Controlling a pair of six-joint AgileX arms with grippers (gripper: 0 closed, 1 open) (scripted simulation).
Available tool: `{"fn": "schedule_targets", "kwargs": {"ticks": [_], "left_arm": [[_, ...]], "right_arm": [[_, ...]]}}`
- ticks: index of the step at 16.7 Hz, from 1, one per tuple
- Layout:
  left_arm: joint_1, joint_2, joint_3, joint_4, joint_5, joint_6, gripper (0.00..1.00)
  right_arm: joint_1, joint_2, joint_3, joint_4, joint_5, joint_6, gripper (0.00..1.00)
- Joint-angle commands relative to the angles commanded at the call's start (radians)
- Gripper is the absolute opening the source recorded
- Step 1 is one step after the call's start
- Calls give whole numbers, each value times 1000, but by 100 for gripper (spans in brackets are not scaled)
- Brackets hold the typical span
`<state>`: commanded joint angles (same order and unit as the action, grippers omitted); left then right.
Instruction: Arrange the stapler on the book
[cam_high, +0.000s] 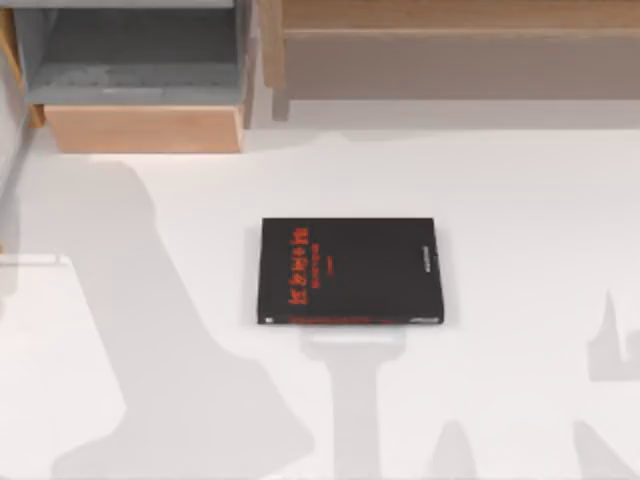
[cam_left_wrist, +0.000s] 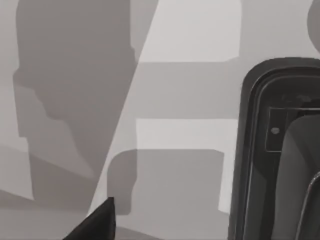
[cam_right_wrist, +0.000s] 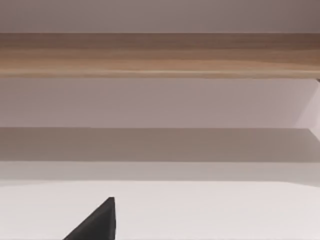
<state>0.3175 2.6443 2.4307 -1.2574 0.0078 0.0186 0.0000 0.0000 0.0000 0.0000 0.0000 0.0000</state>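
Left wrist view: one matte black, wedge-shaped fingertip (cam_left_wrist: 97, 222), pointed, no markings or screws visible. Right wrist view: same black wedge fingertip (cam_right_wrist: 97, 222). No cables visible.

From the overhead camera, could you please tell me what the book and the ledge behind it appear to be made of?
The book looks like matte black card or paper, with a flat, dull cover and red printed lettering. The ledge looks like light unpolished wood, with tan, faintly streaked faces, though it could be veneer.
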Motion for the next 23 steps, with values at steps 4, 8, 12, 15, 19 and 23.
{"fn": "schedule_targets", "kwargs": {"ticks": [4,8,12,15,19,23], "left_arm": [[0,0,0,0,0,0,85],[0,0,0,0,0,0,55],[0,0,0,0,0,0,25],[0,0,0,0,0,0,2],[0,0,0,0,0,0,0],[0,0,0,0,0,0,0]], "right_arm": [[0,0,0,0,0,0,100],[0,0,0,0,0,0,100],[0,0,0,0,0,0,100],[0,0,0,0,0,0,100],[0,0,0,0,0,0,100],[0,0,0,0,0,0,100]]}}
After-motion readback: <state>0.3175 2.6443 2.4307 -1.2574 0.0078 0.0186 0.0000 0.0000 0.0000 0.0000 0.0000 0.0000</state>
